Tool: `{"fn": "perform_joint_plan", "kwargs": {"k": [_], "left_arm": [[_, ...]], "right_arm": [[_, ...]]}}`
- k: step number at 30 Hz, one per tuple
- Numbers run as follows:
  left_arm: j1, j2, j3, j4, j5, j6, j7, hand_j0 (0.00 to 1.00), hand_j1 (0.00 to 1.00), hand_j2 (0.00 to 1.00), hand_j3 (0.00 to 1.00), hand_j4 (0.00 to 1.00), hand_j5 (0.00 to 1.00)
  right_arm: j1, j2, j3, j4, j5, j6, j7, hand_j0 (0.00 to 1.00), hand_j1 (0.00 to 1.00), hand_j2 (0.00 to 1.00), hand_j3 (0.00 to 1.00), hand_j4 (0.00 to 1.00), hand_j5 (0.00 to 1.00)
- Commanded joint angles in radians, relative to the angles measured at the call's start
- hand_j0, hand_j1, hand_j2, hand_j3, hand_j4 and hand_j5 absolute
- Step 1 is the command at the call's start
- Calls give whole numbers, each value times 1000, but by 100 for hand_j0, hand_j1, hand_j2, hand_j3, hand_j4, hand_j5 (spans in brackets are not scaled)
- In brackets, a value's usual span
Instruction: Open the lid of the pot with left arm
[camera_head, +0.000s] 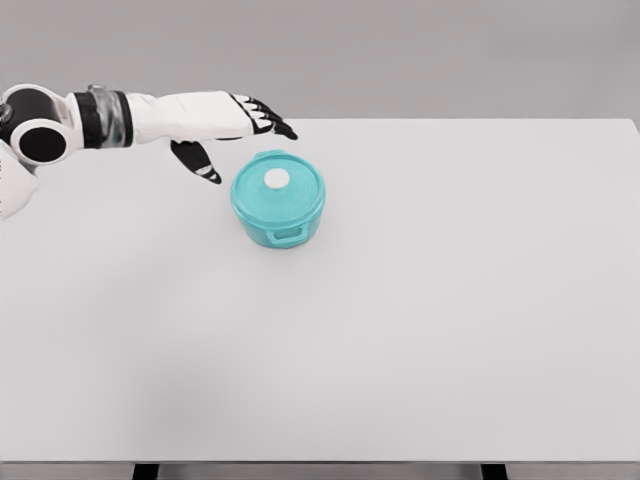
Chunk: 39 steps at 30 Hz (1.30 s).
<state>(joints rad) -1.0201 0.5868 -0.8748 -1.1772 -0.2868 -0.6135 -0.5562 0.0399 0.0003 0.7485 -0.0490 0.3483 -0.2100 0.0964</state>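
Observation:
A teal pot (279, 205) stands on the white table (450, 300), left of the middle toward the back. Its teal lid (290, 192) lies flat on the pot, with a white round knob (276, 179) in the centre. My left hand (240, 135) reaches in from the upper left and hovers just behind and left of the pot. The fingers are spread, with the thumb hanging down toward the table, and they hold nothing. The hand does not touch the lid. My right arm does not show.
The table's back edge runs just behind the pot and the hand. Two dark table legs (146, 470) peek out below the front edge.

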Motion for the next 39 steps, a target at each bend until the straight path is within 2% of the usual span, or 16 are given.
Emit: {"fn": "perform_joint_plan", "kwargs": {"k": [1,4,13,28,39], "left_arm": [[-2,-7,-1,4,6,3,1,100,100,100,100,100,100],[0,-10,-13,4,-2,3,-1,100,100,100,100,100,100],[2,-99,-44,22,-63,3,-5,100,100,100,100,100,100],[8,-99,-44,37,-91,3,-7,80,80,80,80,80,80],[11,-99,-49,39,-97,3,-7,79,79,79,79,79,79]], "right_arm": [[0,0,0,0,0,0,0,100,100,100,100,100,100],[0,0,0,0,0,0,0,100,100,100,100,100,100],[0,0,0,0,0,0,0,100,100,100,100,100,100],[0,0,0,0,0,0,0,100,100,100,100,100,100],[0,0,0,0,0,0,0,100,100,100,100,100,100]]}}
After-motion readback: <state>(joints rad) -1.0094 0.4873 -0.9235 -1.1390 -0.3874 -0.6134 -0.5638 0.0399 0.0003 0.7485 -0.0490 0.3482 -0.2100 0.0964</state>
